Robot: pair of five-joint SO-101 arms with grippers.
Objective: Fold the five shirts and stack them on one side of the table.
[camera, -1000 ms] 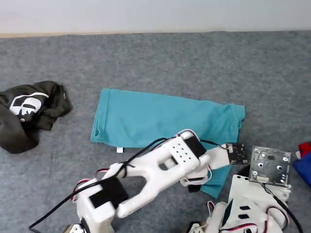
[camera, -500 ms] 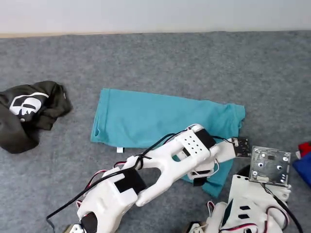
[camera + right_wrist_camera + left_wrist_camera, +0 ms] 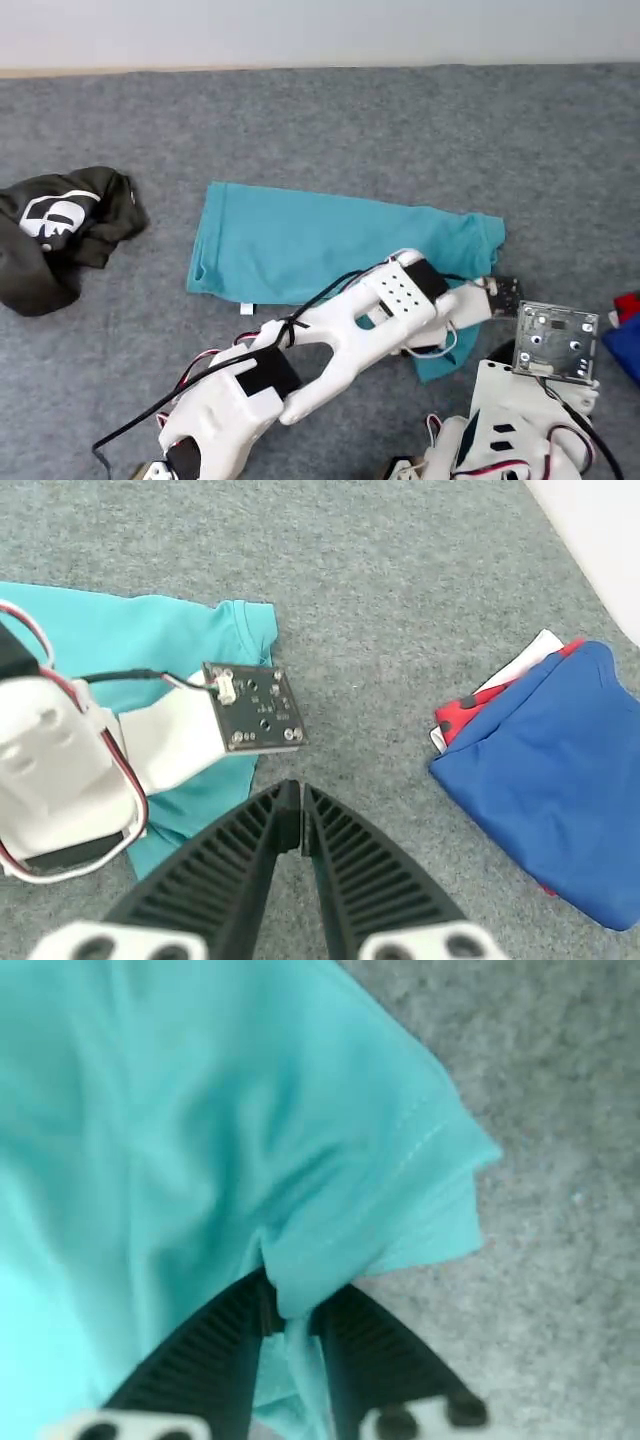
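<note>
Left hand [image 3: 290, 1305]: clenched on a fold of the teal shirt [image 3: 200, 1110]; the left wrist view shows cloth bunched between the black fingers [image 3: 215, 1345].
Left arm [image 3: 400, 300]: in the high view it lies across the shirt's near right corner and covers the pinch.
Right hand [image 3: 300, 802]: fingers pressed together, grasping nothing, over bare grey worktop [image 3: 400, 610] just beside the teal shirt's edge [image 3: 190, 810].
Teal shirt [image 3: 300, 245]: spread mid-worktop, long side across, sleeve corner rumpled at the grasp.
Black shirt [image 3: 60, 235]: crumpled at the left edge in the high view, well apart from the teal one.
Blue shirt [image 3: 540, 780]: folded, lying on red-and-white cloth [image 3: 470, 715] in the right wrist view; at the high view's right edge [image 3: 625, 350].
</note>
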